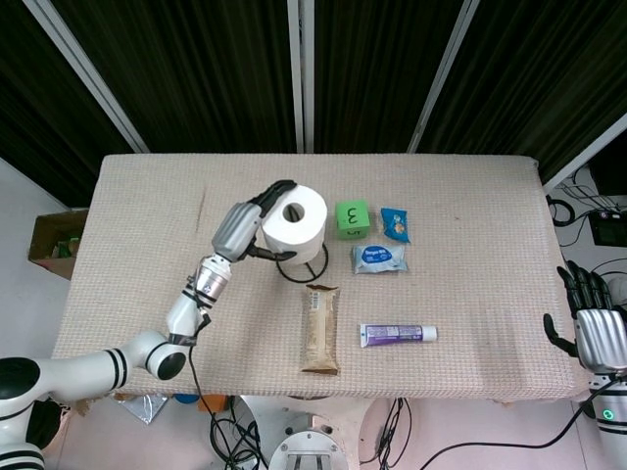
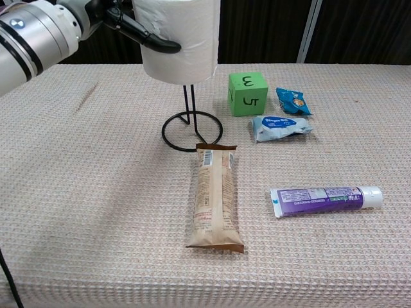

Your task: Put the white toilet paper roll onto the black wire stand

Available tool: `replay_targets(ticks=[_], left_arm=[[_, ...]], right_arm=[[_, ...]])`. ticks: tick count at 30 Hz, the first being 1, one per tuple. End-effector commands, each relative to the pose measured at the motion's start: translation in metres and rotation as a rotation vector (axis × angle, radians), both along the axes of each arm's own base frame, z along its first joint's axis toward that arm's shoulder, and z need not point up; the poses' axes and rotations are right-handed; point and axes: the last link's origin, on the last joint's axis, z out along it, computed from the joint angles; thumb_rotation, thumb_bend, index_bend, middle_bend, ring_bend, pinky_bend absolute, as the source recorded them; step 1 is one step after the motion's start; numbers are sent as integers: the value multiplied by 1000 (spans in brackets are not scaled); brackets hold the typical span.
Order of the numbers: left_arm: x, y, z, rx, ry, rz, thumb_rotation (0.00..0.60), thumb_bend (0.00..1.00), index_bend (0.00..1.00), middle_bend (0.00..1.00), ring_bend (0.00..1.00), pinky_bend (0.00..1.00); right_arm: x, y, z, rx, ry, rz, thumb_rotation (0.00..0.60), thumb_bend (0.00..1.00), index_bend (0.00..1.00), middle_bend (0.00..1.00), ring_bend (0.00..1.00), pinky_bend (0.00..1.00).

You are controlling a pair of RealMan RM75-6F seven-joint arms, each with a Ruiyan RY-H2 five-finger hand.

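My left hand (image 1: 247,223) (image 2: 119,16) grips the white toilet paper roll (image 1: 294,220) (image 2: 181,38) from its left side, fingers wrapped around it. The roll stands upright over the black wire stand (image 1: 304,264) (image 2: 191,128), with the stand's two thin rods running up into its core and the ring base showing on the table below it. The roll's bottom hangs well above the ring base. My right hand (image 1: 591,328) hovers off the table's right edge, fingers apart and holding nothing.
A green cube (image 1: 352,218) (image 2: 248,94), a blue snack packet (image 1: 395,224) and a pale blue wipes pack (image 1: 378,258) lie right of the stand. A brown snack bar (image 1: 320,328) (image 2: 216,196) lies just in front of the base, a toothpaste tube (image 1: 397,334) (image 2: 326,199) further right.
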Motion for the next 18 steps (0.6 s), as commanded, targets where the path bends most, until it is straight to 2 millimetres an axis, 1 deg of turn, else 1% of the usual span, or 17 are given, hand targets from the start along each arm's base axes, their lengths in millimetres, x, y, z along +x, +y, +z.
replay_targets(ticks=[1,4,6,8,10,11,13,18], left_arm=[[-4,0,-7,-17,-4,7,600,291,86,354,432,443],[-9,1,-11,-25,15,7,600,289,73,320,400,443],[-12,1,-14,-39,33,4,600,281,32,243,342,434],[-14,1,-14,-51,21,2,600,250,2,118,233,381],[-14,2,-14,-49,-3,-2,600,207,0,24,129,299],[-14,2,-14,-50,-9,-5,600,190,0,4,95,263],[-13,3,-13,-42,-25,-12,600,171,0,0,72,227],[-12,2,-11,-29,-58,-20,600,144,0,0,60,211]], right_arm=[[0,0,0,1,0,-2,600,391,0,0,0,0],[-2,0,-2,7,1,-11,600,391,0,0,0,0],[-3,0,-3,12,1,-14,600,391,0,0,0,0],[-3,0,-4,13,1,-15,600,391,0,0,0,0],[-4,0,-4,11,1,-17,600,391,0,0,0,0],[-4,0,-3,11,1,-17,600,391,0,0,0,0],[-4,-1,-3,10,4,-21,600,391,0,0,0,0],[-5,-1,-3,9,6,-30,600,390,0,0,0,0]])
